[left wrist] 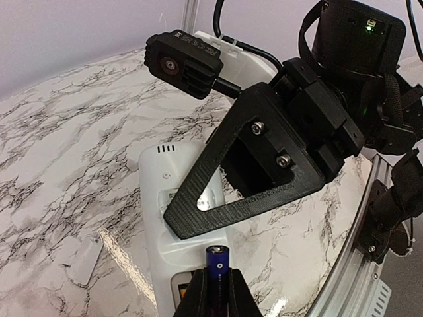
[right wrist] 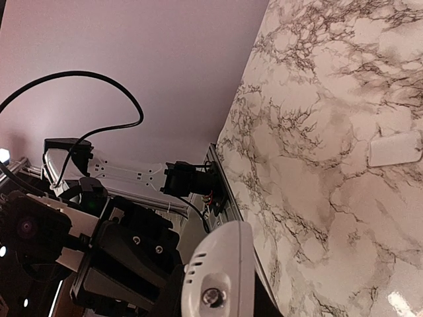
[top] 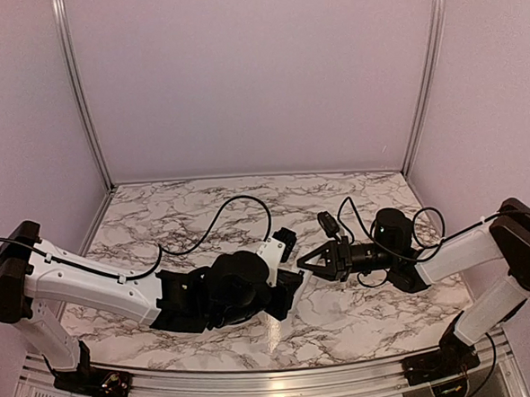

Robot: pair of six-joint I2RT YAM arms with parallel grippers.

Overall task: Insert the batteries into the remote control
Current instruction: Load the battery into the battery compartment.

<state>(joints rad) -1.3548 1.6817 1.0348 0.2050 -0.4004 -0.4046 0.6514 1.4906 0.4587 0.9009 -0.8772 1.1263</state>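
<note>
The left arm (top: 90, 283) and right arm (top: 457, 254) reach low and inward, meeting mid-counter (top: 157, 201) near its front edge. The right gripper (top: 312, 261) is clamped across the remote control (left wrist: 162, 218). The left gripper (left wrist: 215, 277), nearly closed, pinches a dark battery (left wrist: 217, 259) just above the remote's near end. A white cover (left wrist: 82, 261) lies beside it.

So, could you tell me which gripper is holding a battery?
The left gripper: it pinches a slim dark cylindrical battery, whereas the right gripper clamps the white rectangular plastic remote control.
</note>
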